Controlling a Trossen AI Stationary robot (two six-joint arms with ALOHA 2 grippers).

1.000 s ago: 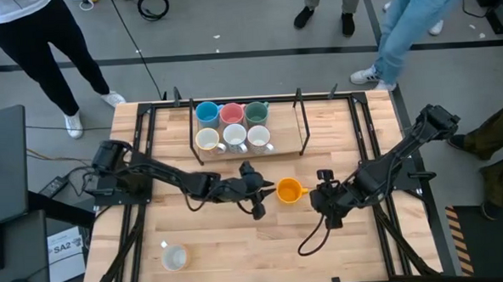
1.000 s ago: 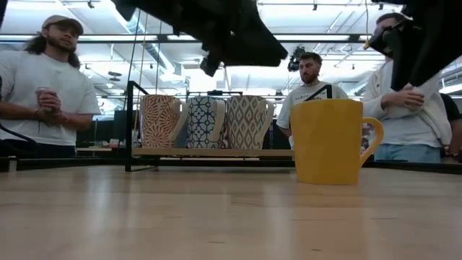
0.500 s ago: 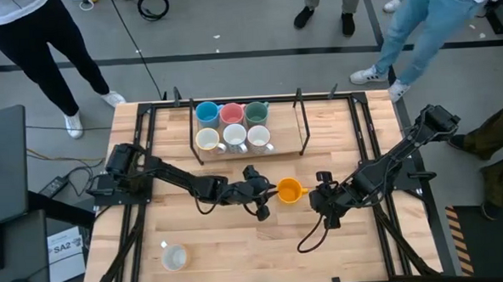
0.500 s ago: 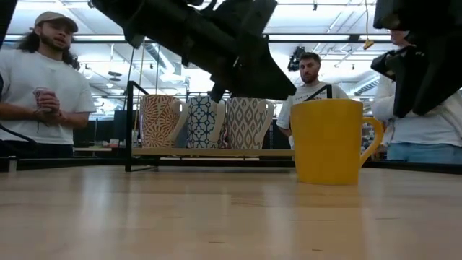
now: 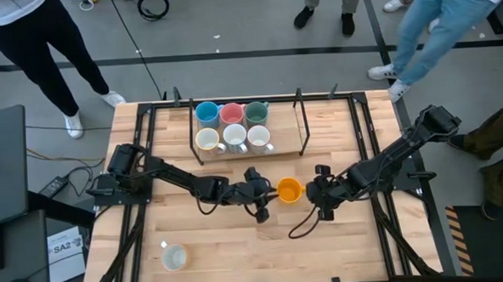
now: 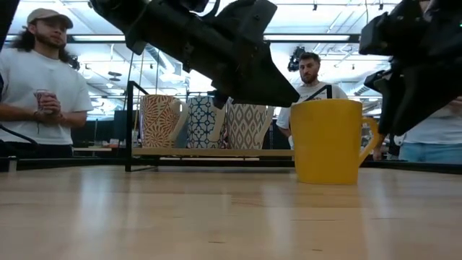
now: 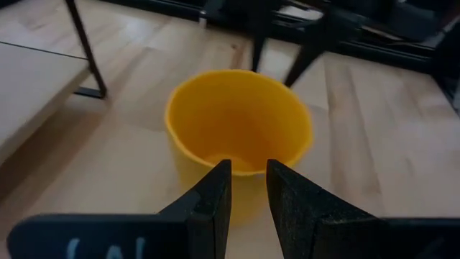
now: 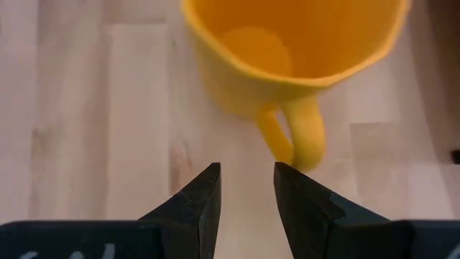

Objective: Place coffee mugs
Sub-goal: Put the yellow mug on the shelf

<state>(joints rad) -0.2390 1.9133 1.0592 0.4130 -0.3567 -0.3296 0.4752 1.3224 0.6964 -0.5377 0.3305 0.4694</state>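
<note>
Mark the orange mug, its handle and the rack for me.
orange mug [image 5: 288,189]: high view, inside of the cup.
handle [image 8: 300,139]: right wrist view, outer curve of the loop.
rack [image 5: 301,122]: high view, right-hand end bar.

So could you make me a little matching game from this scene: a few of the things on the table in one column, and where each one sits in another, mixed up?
Things:
1. orange mug
2. blue mug
3. lone white mug
4. dark green mug

Places:
A. back row of the tray, at the end nearer the left arm
B. alone near the table's front edge, on the left arm's side
C. mid-table, between the left gripper and the right gripper
D. back row of the tray, at the end nearer the right arm

Pairs: 1-C, 2-A, 3-B, 4-D
</note>
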